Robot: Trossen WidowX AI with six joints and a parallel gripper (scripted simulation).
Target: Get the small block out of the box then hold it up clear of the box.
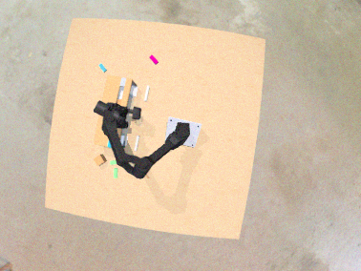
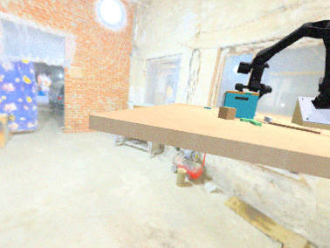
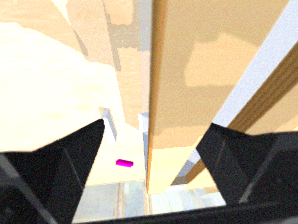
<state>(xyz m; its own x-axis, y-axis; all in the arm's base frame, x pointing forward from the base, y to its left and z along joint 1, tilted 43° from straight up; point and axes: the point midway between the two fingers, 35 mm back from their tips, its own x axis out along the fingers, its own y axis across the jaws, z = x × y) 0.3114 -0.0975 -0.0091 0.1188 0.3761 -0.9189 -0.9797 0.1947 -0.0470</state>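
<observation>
The box (image 1: pixel 112 86) (image 2: pixel 246 106) (image 3: pixel 200 110) has a wooden top with a long slot and a teal end wall. My gripper (image 1: pixel 122 114) (image 2: pixel 254 90) (image 3: pixel 145 120) is open and empty, above the middle part of the box. In the wrist view the box's front edge and a strip of its top run between the spread fingers. Whether the fingertips touch the top cannot be told. I cannot make out the small block on the shelf; the box top, the arm and glare hide the inside.
A magenta block (image 1: pixel 154 59) (image 3: pixel 124 163) and a blue block (image 1: pixel 103 68) (image 2: pixel 208 107) lie beyond the box. A brown cube (image 1: pixel 99 159) (image 2: pixel 227 113) and green pieces (image 1: pixel 116 173) (image 2: pixel 250 121) are near its other end. White strips (image 1: pixel 146 93) (image 1: pixel 137 143) lie before its front.
</observation>
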